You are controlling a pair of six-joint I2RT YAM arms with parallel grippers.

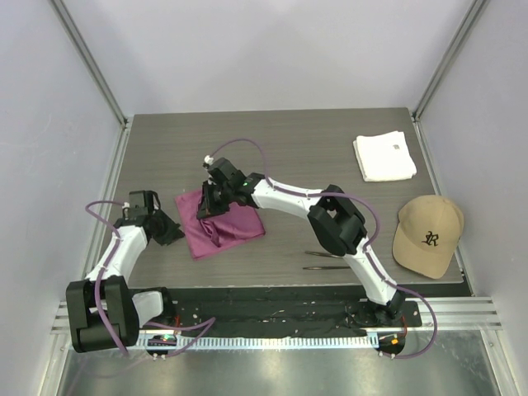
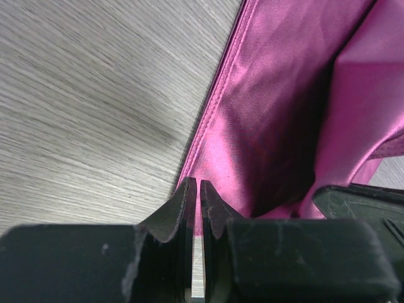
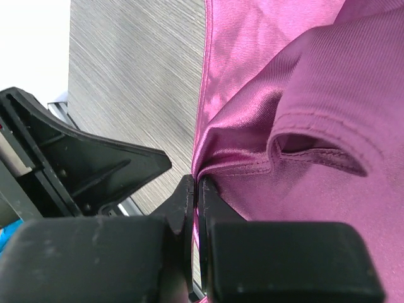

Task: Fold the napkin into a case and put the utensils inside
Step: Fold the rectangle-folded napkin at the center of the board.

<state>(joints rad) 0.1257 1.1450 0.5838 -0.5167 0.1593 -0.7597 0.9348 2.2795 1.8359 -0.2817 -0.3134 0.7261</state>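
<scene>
The magenta napkin (image 1: pixel 235 227) lies rumpled and partly folded left of the table's centre. My right gripper (image 1: pixel 206 206) reaches over it and is shut on a bunched hem at its upper left (image 3: pixel 197 180), so the cloth (image 3: pixel 303 95) rises in a fold. My left gripper (image 1: pixel 177 235) is at the napkin's left edge. Its jaws stand shut (image 2: pixel 194 183) with the hem of the cloth (image 2: pixel 265 113) running in at the tips. Two thin dark utensils (image 1: pixel 326 255) lie side by side near the front edge, right of the napkin.
A folded white cloth (image 1: pixel 384 156) lies at the back right. A tan cap (image 1: pixel 427 235) sits at the right edge. The left gripper's black body (image 3: pixel 82 164) is close beside the right one. Walls enclose the table on three sides.
</scene>
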